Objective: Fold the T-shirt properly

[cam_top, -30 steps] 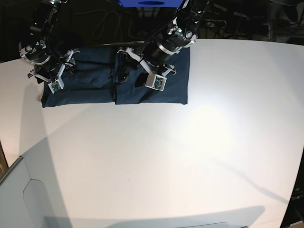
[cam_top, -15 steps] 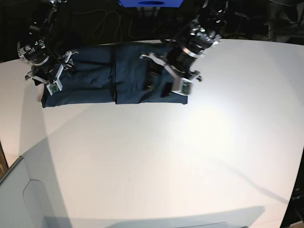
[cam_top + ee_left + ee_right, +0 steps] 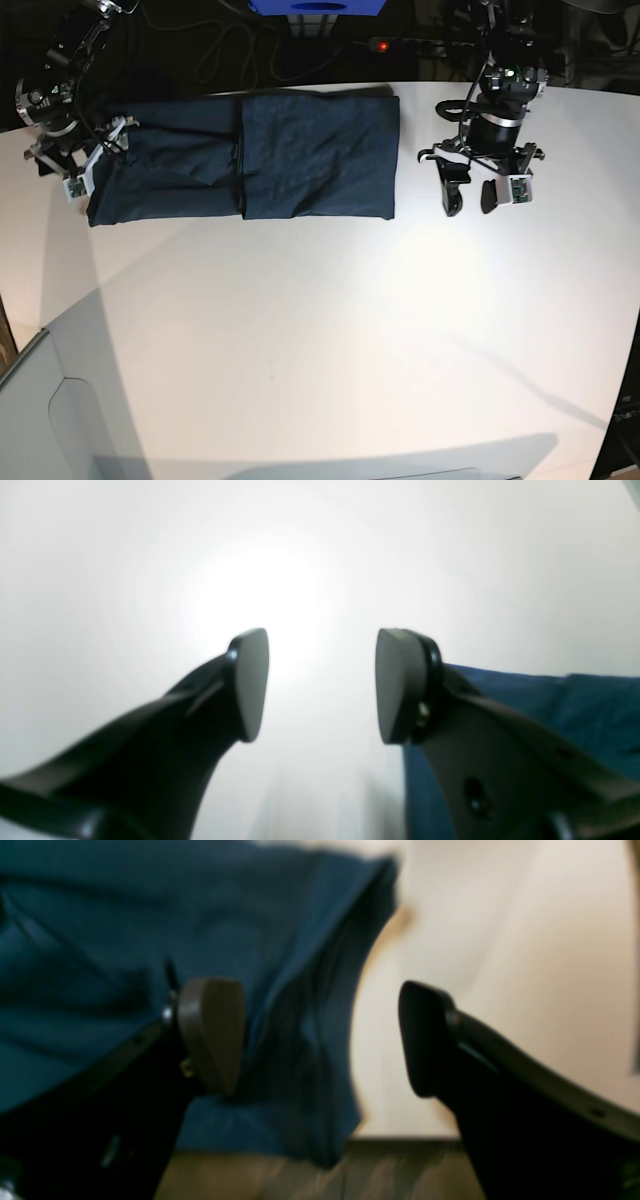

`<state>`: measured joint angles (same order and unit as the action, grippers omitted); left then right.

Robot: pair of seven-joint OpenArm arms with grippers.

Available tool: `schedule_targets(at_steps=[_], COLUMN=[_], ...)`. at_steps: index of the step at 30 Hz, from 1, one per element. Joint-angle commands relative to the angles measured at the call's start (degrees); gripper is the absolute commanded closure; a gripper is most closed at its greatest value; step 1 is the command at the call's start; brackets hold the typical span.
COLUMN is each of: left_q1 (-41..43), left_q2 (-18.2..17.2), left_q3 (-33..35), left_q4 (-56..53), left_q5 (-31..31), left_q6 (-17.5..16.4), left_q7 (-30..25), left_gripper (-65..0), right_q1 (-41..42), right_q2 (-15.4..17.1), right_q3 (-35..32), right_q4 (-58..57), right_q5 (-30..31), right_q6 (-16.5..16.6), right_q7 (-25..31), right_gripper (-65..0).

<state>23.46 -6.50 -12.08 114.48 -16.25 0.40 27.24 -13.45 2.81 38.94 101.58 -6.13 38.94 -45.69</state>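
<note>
No readable text, label, brand, number or sign showed in any view. The T-shirt (image 3: 240,155) was plain dark blue, with no print visible on its upper face. The table (image 3: 330,330) was bare white, and the right wrist view was too blurred for any lettering.

Left gripper (image 3: 471,198) has left the T-shirt (image 3: 300,155).

Plain navy T-shirt (image 3: 300,150), prob. white table (image 3: 350,330)
</note>
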Motion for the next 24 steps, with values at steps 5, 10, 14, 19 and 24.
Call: schedule_targets(at_steps=[5, 10, 14, 19, 24], left_q1=[0.1, 0.8, 0.8, 0.8, 0.8], left_q2=[0.0, 0.0, 0.0, -0.3, -0.4], left_q3=[-1.0, -0.6, -0.7, -0.9, -0.9], left_q4=[0.9, 0.9, -1.8, -5.7, -7.9], left_q5=[-0.4, -0.4, -0.4, -0.4, -0.4], left_q6=[-0.3, -0.3, -0.3, -0.3, -0.3], left_q7=[-1.3, -1.3, -1.3, -1.3, -1.3], left_gripper=[-32.8, -32.8, -32.8, -32.8, -32.8], right_q1=[1.4, 2.9, 4.1, 4.7, 6.2], right_q2=[0.8, 0.9, 1.4, 2.5, 2.5], right_q3=[0.6, 1.4, 1.6, 1.2, 1.3], right_q4=[-4.7, -8.4, -11.9, -16.9, -20.4], right_q5=[0.7, 0.7, 0.6, 0.7, 0.7], right_q6=[1.1, 1.1, 1.1, 1.1, 1.1], right_q7=[1.8, 1.6, 1.4, 1.9, 1.6], right_gripper=[-47.0, -47.0, -46.5, -43.9, -27.1])
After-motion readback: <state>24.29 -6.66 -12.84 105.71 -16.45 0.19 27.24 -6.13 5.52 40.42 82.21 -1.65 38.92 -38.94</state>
